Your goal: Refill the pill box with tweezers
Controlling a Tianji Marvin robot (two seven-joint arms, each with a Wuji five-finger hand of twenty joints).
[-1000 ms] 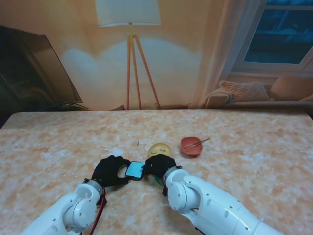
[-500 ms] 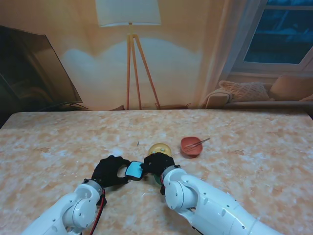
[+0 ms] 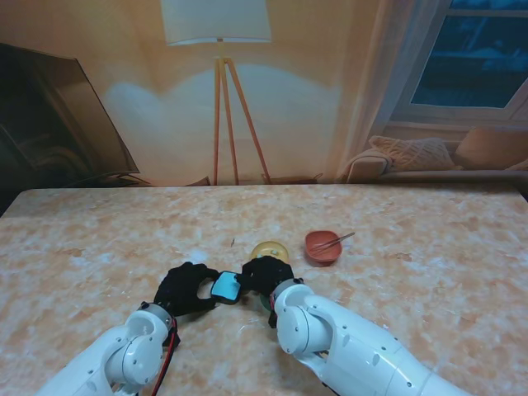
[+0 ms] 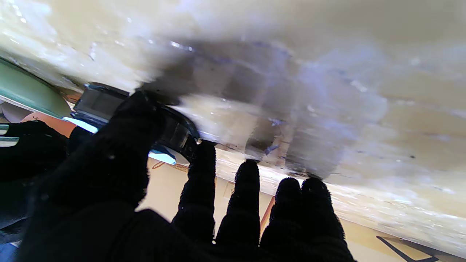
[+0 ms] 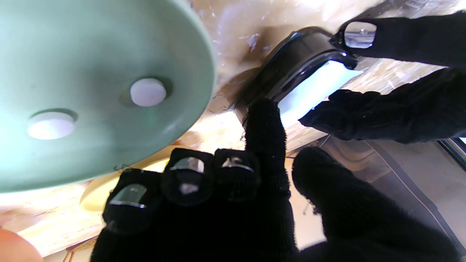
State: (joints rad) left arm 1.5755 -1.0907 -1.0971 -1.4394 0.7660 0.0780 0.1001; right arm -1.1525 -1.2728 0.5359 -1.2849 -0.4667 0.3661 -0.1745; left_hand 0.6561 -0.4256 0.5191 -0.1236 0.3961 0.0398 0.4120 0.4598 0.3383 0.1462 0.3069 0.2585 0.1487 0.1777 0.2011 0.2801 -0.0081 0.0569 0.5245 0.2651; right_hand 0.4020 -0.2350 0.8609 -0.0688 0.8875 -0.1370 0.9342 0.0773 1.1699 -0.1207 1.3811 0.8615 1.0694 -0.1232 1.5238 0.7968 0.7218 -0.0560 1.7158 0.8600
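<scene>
Meanwhile, in the stand view, both hands are meeting at the pill box near the table's near-middle: the left hand is gripping its left side, the right hand its right, and over the last second the right hand is edging slightly leftward. The tweezers are lying untouched across the red bowl, well apart, so refilling is probably not yet starting

In the left wrist view, thumb and forefinger are pinching the dark box

In the right wrist view, the forefinger is pressing the box, beside a green dish holding two white pills
</scene>
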